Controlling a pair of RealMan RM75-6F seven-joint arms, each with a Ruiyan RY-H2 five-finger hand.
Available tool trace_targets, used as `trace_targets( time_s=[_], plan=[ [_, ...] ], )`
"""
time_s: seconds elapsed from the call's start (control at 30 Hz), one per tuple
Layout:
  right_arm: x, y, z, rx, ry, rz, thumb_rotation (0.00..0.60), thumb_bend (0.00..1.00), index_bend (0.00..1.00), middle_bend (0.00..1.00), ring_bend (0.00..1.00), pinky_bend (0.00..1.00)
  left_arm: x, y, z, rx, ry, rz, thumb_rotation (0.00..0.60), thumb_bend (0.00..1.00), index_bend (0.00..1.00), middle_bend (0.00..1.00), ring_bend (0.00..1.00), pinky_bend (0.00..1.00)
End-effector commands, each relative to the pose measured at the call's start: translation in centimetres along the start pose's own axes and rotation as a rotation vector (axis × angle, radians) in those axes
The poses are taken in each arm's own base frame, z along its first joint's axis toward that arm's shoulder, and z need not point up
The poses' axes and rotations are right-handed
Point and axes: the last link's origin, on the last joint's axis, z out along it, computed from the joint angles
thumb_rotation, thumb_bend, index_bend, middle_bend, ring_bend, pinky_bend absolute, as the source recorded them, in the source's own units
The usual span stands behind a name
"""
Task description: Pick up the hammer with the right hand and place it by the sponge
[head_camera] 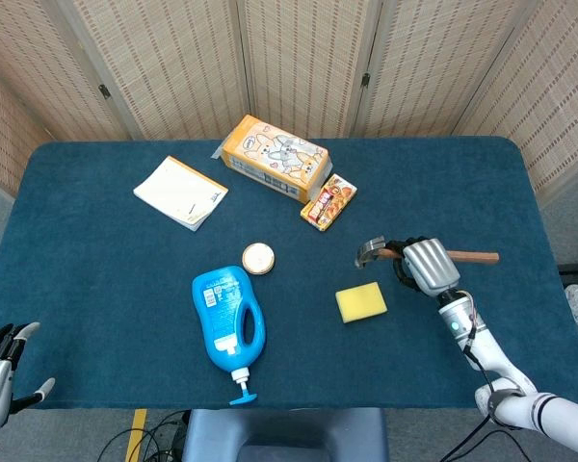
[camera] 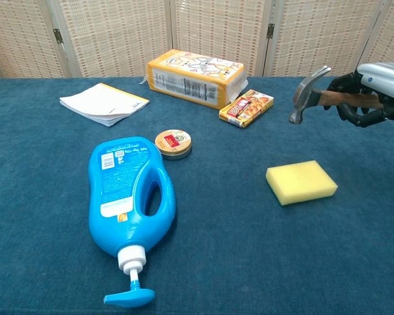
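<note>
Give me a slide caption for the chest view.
Right robot hand holds the hammer in the air above the sponge.

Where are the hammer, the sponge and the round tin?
hammer (camera: 306, 97), chest view, on its metal head.
sponge (camera: 301, 182), chest view, middle of its top face.
round tin (head_camera: 258, 258), head view, centre of its lid.

Well left of the right hand, a blue detergent bottle (head_camera: 228, 325) lay flat beside a small round tin (head_camera: 258, 258); farther off sat a notepad (head_camera: 180, 192), yellow package (head_camera: 274, 157) and snack box (head_camera: 328, 201).
</note>
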Motion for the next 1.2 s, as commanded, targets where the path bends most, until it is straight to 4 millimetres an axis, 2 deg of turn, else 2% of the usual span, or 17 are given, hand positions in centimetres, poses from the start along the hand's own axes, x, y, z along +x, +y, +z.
trace_targets(
  time_s=[0.03, 0.2, 0.37, 0.5, 0.93, 1.03, 1.2],
  plan=[
    [0.0, -0.2, -1.7, 0.042, -0.013, -0.054, 0.600, 0.70, 0.72, 0.79, 0.61, 0.72, 0.0, 0.0, 0.0, -0.001, 0.001, -0.001, 0.600, 0.21, 0.17, 0.20, 0.12, 0.14],
    [-0.1, -0.6, -3.4, 0.088, -0.030, -0.098, 0.600, 0.70, 0.72, 0.80, 0.61, 0.72, -0.2, 0.0, 0.0, -0.004, -0.010, 0.000, 0.600, 0.21, 0.17, 0.20, 0.12, 0.14],
    [-0.2, -0.6, -4.3, 0.110, -0.025, -0.152, 0.600, 0.70, 0.72, 0.80, 0.62, 0.72, -0.2, 0.2, 0.0, -0.009, -0.013, -0.002, 0.600, 0.21, 0.17, 0.20, 0.12, 0.14],
    [-0.6, -0.5, -4.1, 0.105, -0.023, -0.177, 0.600, 0.70, 0.72, 0.80, 0.62, 0.72, -0.3, 0.3, 0.0, -0.015, -0.013, -0.003, 0.600, 0.21, 0.17, 0.20, 0.12, 0.14],
    [-5.2, -0.8, -2.7, 0.117, -0.148, -0.267, 0.600, 0.70, 0.72, 0.80, 0.62, 0.72, -0.1, -0.2, -0.3, -0.001, -0.013, -0.003, 0.600, 0.21, 0.17, 0.20, 0.12, 0.14],
    [-4.5, -1.1, -2.3, 0.125, -0.124, -0.254, 0.600, 0.69, 0.72, 0.79, 0.62, 0.72, -0.1, -0.3, -0.4, 0.002, -0.012, -0.003, 0.600, 0.21, 0.17, 0.20, 0.12, 0.14],
    [-2.0, -1.7, -1.8, 0.122, -0.010, -0.153, 0.600, 0.69, 0.72, 0.79, 0.62, 0.72, 0.0, -0.4, -0.4, 0.009, -0.007, -0.003, 0.600, 0.21, 0.17, 0.20, 0.12, 0.14]
  ],
)
